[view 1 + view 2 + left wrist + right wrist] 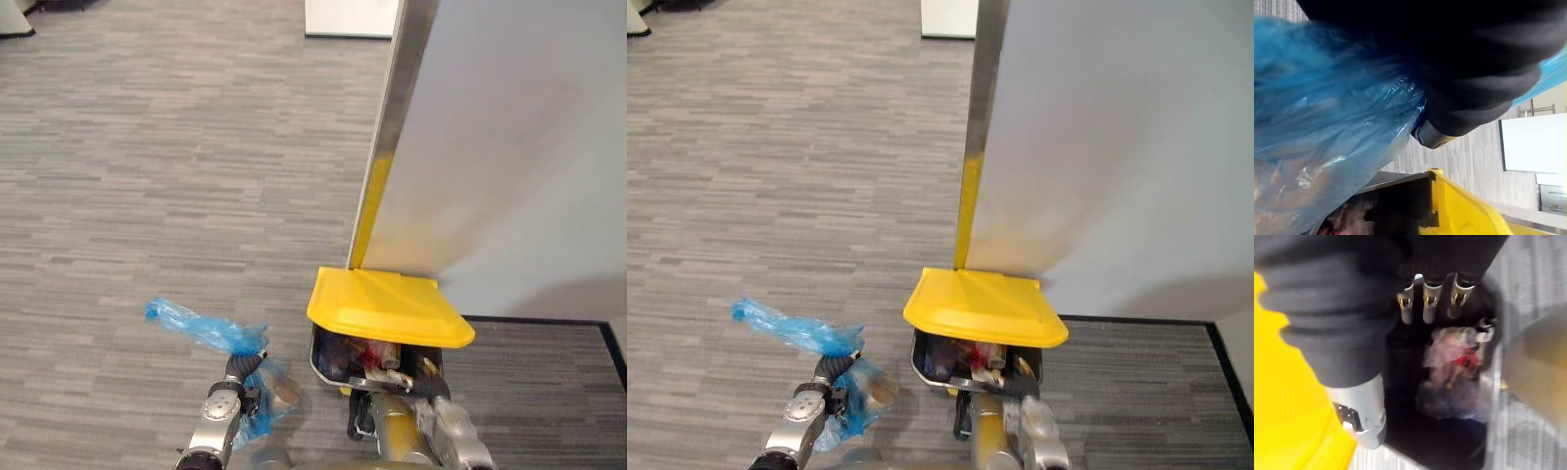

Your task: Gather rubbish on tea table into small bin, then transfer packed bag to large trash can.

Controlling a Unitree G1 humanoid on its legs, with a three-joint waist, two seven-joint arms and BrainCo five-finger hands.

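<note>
1. The eye views show the whole blue bag (203,329) held off the floor (147,176), left of the large trash can (331,360). The left wrist view brings its crumpled film close, with the yellow lid (387,305) just past it.
2. The right wrist view looks into the can. Rubbish (1454,357) lies inside, and the right hand (433,384) has its fingers (1429,301) straight and side by side at the opening.
3. The left hand (238,377) clenches its fingers round the bag's neck. The twisted tail points forward-left, away from the can, and the bulk hangs beside the hand.
</note>
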